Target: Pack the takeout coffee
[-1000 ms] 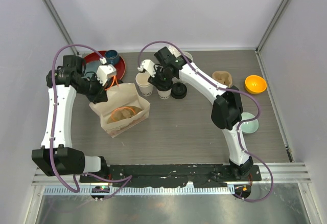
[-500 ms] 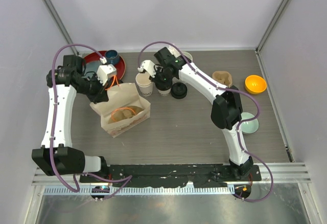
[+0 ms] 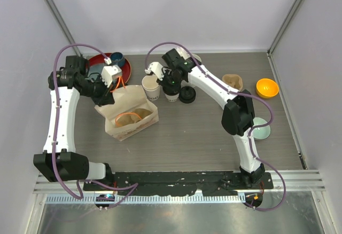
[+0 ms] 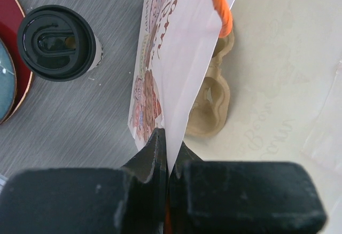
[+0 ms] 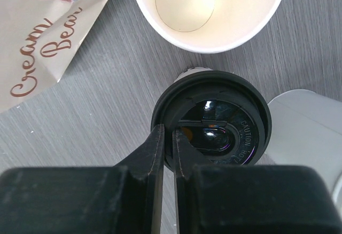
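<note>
Right gripper (image 5: 166,138) was found nearly closed, its two fingers pinching the left rim of the black lid (image 5: 219,122) from above. That lid sat on a white cup (image 5: 188,72), of which I could see only a sliver of wall past the rim. From the top view I placed this cup near the far middle of the table (image 3: 214,138), under the right gripper (image 3: 171,88). An open cup (image 5: 208,9), empty inside, stood just to its left without touching, and a spare lid (image 3: 187,94) lay just to its right. Left gripper (image 4: 167,143) was clamped tight on the upper edge of the bag (image 4: 181,57), beside an orange handle (image 4: 223,9), holding that wall upright. In the top view the left gripper (image 3: 107,92) sat at the far left corner of the bag (image 3: 128,117), whose mouth faced up. I noted a tan carrier (image 4: 211,106) lying on the bag's floor with its pockets unfilled. A second lidded cup (image 4: 56,41) stood upright on the table outside the bag, just beside the rim of the red tray (image 4: 16,25); whether it touched the rim I could not tell. An orange bowl (image 3: 266,87) and a pale bowl (image 3: 261,129) sat well apart at the table's right side.
</note>
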`<state>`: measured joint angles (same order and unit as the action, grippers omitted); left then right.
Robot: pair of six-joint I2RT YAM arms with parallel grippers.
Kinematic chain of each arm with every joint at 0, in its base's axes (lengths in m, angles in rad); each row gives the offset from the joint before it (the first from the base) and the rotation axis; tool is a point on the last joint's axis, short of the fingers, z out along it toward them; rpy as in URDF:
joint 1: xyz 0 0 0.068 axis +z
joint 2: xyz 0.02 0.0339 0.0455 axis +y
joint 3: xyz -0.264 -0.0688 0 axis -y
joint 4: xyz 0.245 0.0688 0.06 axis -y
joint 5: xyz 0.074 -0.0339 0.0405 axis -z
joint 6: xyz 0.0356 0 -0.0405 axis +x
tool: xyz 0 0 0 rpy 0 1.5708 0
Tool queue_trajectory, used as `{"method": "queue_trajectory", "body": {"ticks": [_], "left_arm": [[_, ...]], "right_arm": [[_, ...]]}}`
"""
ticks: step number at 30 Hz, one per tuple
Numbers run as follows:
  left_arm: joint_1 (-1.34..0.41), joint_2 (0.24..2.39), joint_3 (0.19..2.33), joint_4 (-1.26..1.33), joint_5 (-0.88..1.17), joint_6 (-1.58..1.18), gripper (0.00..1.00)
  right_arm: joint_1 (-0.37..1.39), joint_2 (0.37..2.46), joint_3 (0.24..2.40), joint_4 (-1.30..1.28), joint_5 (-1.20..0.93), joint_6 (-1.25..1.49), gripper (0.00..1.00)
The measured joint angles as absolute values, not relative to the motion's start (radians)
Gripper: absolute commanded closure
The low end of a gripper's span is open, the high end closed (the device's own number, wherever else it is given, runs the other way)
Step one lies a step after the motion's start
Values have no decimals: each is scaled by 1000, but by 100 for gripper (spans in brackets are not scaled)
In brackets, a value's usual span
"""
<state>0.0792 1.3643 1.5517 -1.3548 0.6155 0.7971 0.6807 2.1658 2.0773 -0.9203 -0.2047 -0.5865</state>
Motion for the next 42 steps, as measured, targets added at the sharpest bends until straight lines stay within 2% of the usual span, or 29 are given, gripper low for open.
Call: {"method": "queue_trajectory", "body": {"ticks": [9, 25, 31, 34, 35, 37, 38, 42], "left_arm": [[47, 1364, 1553, -1354, 641, 781, 100], [-353, 1395, 1554, -1353, 623, 589, 100], [-438, 1472, 1554, -1352, 621, 543, 100], [-463, 1515, 1569, -1353, 618, 526, 87], [-468, 1526, 1576, -1351, 617, 522, 77], [-475, 1542, 1594, -1351, 616, 517, 66], [-477, 1546, 1603, -1352, 613, 510, 57], [-479, 1547, 1655, -1353, 591, 495, 41]], "right_arm": [[681, 2017, 2074, -976, -204, -488, 99], [725, 1554, 2119, -1116, -92, -265, 99], [762, 1405, 2131, -1140, -143, -204, 99], [765, 1367, 2162, -1156, -206, -200, 99], [767, 1358, 2168, -1156, -241, -200, 99], [768, 1344, 2168, -1161, -311, -202, 99], [772, 1340, 2167, -1164, -349, -204, 99], [782, 1340, 2144, -1177, -419, -208, 99]]}}
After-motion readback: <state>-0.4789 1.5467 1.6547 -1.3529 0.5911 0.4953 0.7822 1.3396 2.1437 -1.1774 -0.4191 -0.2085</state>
